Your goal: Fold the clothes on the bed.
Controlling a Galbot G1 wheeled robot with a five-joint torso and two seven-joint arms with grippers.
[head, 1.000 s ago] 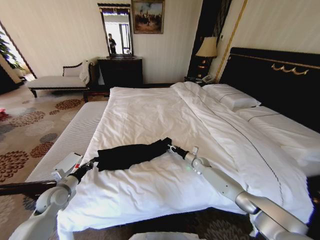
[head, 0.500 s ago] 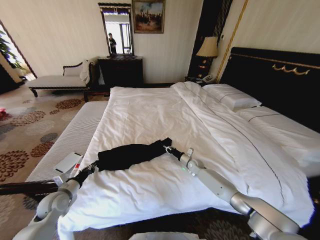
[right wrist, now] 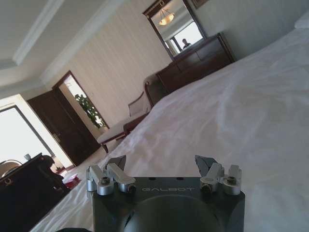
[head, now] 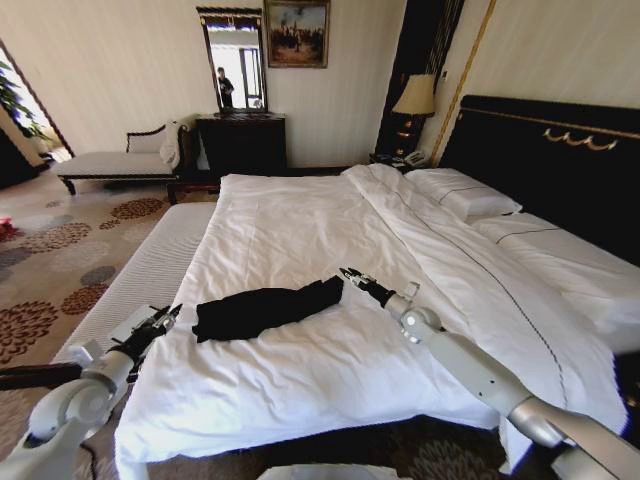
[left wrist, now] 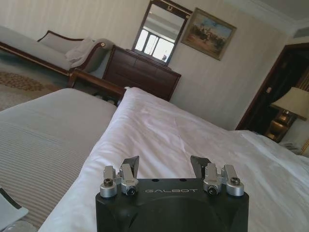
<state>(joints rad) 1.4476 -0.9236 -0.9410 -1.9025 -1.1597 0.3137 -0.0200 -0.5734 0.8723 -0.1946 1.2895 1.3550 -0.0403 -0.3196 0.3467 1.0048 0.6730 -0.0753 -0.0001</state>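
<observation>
The clothes (head: 265,308), one black T-shirt gathered into a long narrow band, lie across the near part of the bed (head: 300,215) on the white duvet. My left gripper (head: 165,318) hangs open just off the band's left end, over the mattress edge and apart from the cloth. At the other end my right gripper (head: 350,275) stands open a little beyond the shirt. In the left wrist view the left gripper (left wrist: 165,166) holds nothing between its fingers. The right gripper (right wrist: 161,164) in the right wrist view is just as bare over the white bedding.
A pale striped bench (head: 150,265) runs along the bed's left side with a flat white object (head: 135,322) on it. Pillows (head: 465,192) and the dark headboard (head: 560,160) lie to the right. A dresser (head: 240,140) and a chaise (head: 115,162) stand at the far wall.
Both grippers held the ends of the black shirt before; now both are open and drawn back from it, the left outward to the left, the right up and away.
</observation>
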